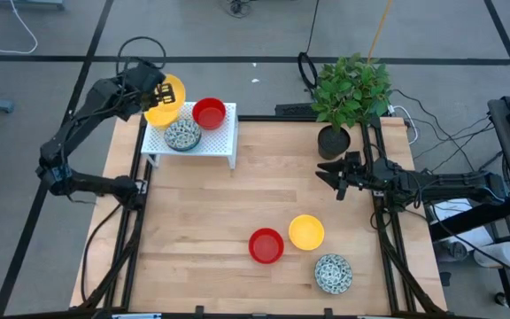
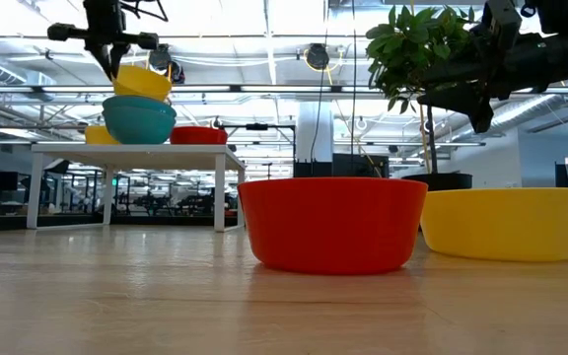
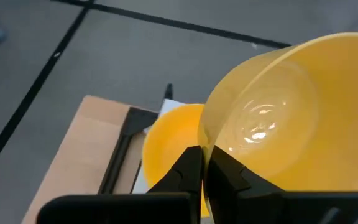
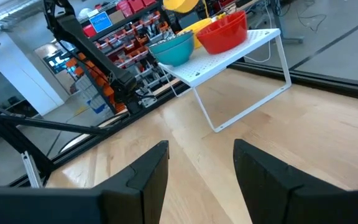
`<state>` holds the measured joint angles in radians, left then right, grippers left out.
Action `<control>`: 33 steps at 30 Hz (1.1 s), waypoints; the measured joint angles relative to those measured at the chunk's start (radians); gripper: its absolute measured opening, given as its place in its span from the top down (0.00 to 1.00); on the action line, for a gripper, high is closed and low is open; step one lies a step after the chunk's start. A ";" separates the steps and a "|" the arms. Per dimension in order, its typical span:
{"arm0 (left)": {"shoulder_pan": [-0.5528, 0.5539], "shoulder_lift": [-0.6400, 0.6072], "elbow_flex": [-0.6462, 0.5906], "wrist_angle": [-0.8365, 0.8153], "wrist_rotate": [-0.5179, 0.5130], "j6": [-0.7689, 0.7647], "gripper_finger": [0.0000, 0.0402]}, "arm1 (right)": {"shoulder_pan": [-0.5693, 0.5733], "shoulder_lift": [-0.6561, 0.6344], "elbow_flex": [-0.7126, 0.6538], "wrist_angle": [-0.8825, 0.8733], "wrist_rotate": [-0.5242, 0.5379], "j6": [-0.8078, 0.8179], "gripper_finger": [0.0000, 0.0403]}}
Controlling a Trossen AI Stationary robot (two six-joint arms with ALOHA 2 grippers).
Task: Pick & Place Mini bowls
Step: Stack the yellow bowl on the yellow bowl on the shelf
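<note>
Left claw (image 1: 159, 91) up over the back-left corner of the tabletop (image 1: 237, 213), fingers (image 3: 188, 171) pinched on the rim of a yellow bowl (image 1: 168, 95), lifted and tilted above the white rack (image 1: 220, 137). Low view shows that held bowl hanging just above the teal-sided speckled bowl (image 2: 139, 118) on the rack, apart from it or barely touching, can't tell. Left wrist view: second yellow bowl (image 3: 169, 149) sits below the held one on the rack's far-left end. Rack also carries a red bowl (image 1: 209, 112) on its back right part, speckled bowl in front, close to the red. Right claw (image 1: 333, 176) hovers off the surface at the right edge of the tabletop just in front of the black plant pot (image 1: 333, 140), fingers (image 4: 145, 171) spread apart, gripping nothing, pointed toward the rack. On the front part of the tabletop: a red bowl (image 1: 266, 245), a yellow bowl (image 1: 306, 231) just beside it to the right, nearly touching, and a speckled bowl (image 1: 333, 272) near the front right, a little apart from the yellow one. All three upright. Seven bowls in view altogether, four on or over the rack, three on the wood.
</note>
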<state>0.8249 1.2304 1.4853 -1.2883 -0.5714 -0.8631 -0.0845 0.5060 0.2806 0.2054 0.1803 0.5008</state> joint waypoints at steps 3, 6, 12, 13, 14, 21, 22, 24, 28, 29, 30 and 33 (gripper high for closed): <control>-0.036 0.001 0.000 -0.070 -0.054 -0.141 0.98 | -0.001 -0.011 0.000 0.000 -0.026 -0.002 0.59; -0.061 0.000 -0.010 -0.132 -0.067 -0.278 0.99 | -0.002 -0.037 0.000 -0.001 -0.052 -0.017 0.59; -0.095 0.000 -0.099 -0.142 -0.104 -0.554 0.97 | -0.002 -0.084 0.000 -0.038 -0.093 -0.033 0.59; -0.095 0.000 -0.118 -0.141 -0.106 -0.604 0.98 | -0.003 -0.088 0.000 -0.038 -0.105 -0.034 0.59; -0.095 0.000 -0.138 -0.138 -0.109 -0.651 0.98 | -0.003 -0.090 0.000 -0.040 -0.109 -0.034 0.59; -0.095 0.000 -0.241 -0.060 -0.108 -0.893 0.95 | -0.003 -0.091 0.000 -0.068 -0.207 -0.016 0.59; -0.095 0.000 -0.249 -0.051 -0.109 -0.897 0.95 | -0.003 -0.091 0.000 -0.069 -0.214 -0.016 0.59; -0.094 0.000 -0.256 -0.046 -0.109 -0.904 0.97 | -0.003 -0.091 0.000 -0.069 -0.236 -0.016 0.59; -0.094 0.000 -0.257 -0.045 -0.110 -0.925 0.98 | -0.003 -0.091 0.000 -0.069 -0.238 -0.016 0.59; -0.093 0.000 -0.257 -0.045 -0.110 -0.929 0.97 | -0.003 -0.091 0.000 -0.068 -0.238 -0.016 0.59; -0.093 0.000 -0.257 -0.045 -0.110 -0.930 0.95 | -0.003 -0.091 0.000 -0.068 -0.238 -0.017 0.59; -0.093 0.000 -0.257 -0.046 -0.106 -0.943 0.93 | -0.003 -0.091 0.000 -0.068 -0.237 -0.020 0.59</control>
<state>0.7319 1.2308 1.2278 -1.3338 -0.6771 -1.8066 -0.0875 0.4152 0.2806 0.1371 -0.0563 0.4808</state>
